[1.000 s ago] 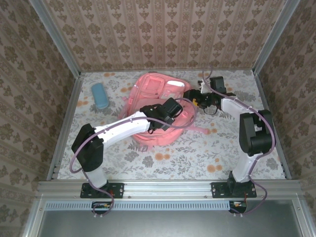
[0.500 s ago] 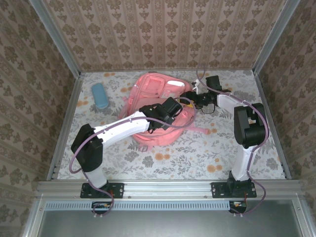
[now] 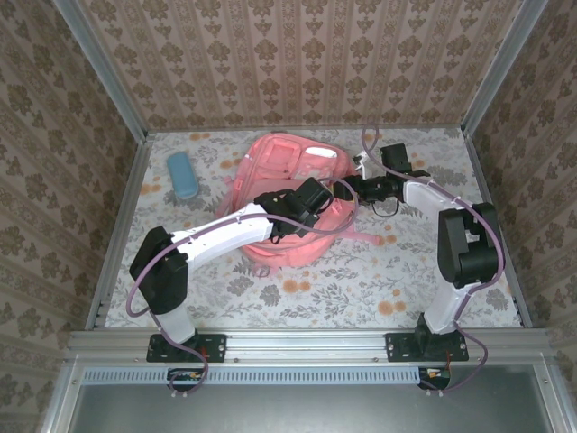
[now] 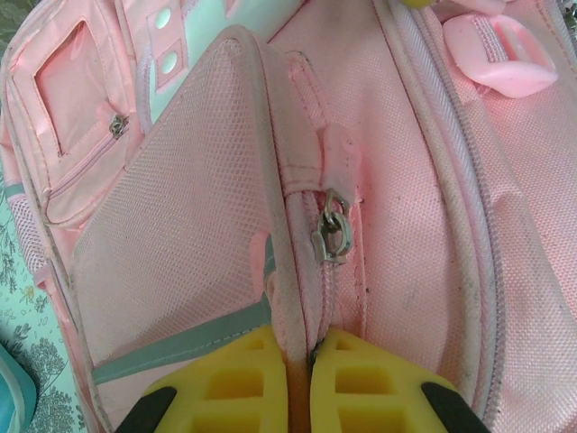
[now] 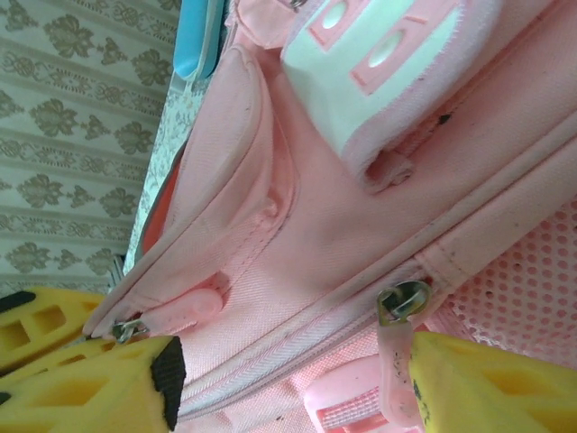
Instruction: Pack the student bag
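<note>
The right fingers (image 3: pixel 347 188) have shifted only a little over the last second and now sit against the 3 o'clock edge of the student bag (image 3: pixel 288 171). The right arm (image 3: pixel 464 244) swung inward and back out on the way. The left arm (image 3: pixel 225 233), the bag and the blue case (image 3: pixel 182 174) lie where they were.

Seen from above, the flowered bench (image 3: pixel 361 280) carries one pink student bag, lying flat toward 12 o'clock from the bench's middle. There is one blue case, well apart from the bag at its 9 o'clock. Two white arms reach in from the near edge, one from each side.

The left fingers (image 4: pixel 243 383) are closed tight, pinching a raised seam of the bag's pink fabric between their yellow pads. In the left wrist view, two zip pulls show: a metal one (image 4: pixel 332 236) just beyond the pads at 12 o'clock, and a small one (image 4: pixel 117 126) on a pocket at 10 o'clock.

The right fingers stand apart, straddling the bag's zipped edge. One pink zip tab (image 5: pixel 397 361) hangs from a metal ring and lies against the inner face of one finger. It is not pinched.
</note>
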Controlling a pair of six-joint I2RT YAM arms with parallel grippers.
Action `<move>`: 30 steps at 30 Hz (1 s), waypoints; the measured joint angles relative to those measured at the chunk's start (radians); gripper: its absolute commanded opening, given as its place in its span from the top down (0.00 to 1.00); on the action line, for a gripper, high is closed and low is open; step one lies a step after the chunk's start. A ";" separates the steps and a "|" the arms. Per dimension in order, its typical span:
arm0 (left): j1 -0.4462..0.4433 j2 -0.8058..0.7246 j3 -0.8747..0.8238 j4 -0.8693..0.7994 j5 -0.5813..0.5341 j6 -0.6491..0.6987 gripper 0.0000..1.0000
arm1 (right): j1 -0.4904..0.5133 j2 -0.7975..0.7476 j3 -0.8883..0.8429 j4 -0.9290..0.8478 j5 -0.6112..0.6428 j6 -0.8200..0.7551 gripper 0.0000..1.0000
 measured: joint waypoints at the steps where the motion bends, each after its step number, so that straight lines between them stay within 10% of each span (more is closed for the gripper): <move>1: 0.000 0.000 0.000 0.000 0.000 0.000 0.97 | 0.000 0.000 0.000 0.000 0.003 -0.002 0.44; 14: 0.010 0.000 -0.017 0.022 0.002 0.000 0.97 | 0.002 0.048 0.003 -0.021 0.083 -0.005 0.51; 30: 0.012 0.000 -0.017 0.023 0.015 0.000 0.97 | 0.002 0.071 0.033 -0.034 0.112 -0.044 0.91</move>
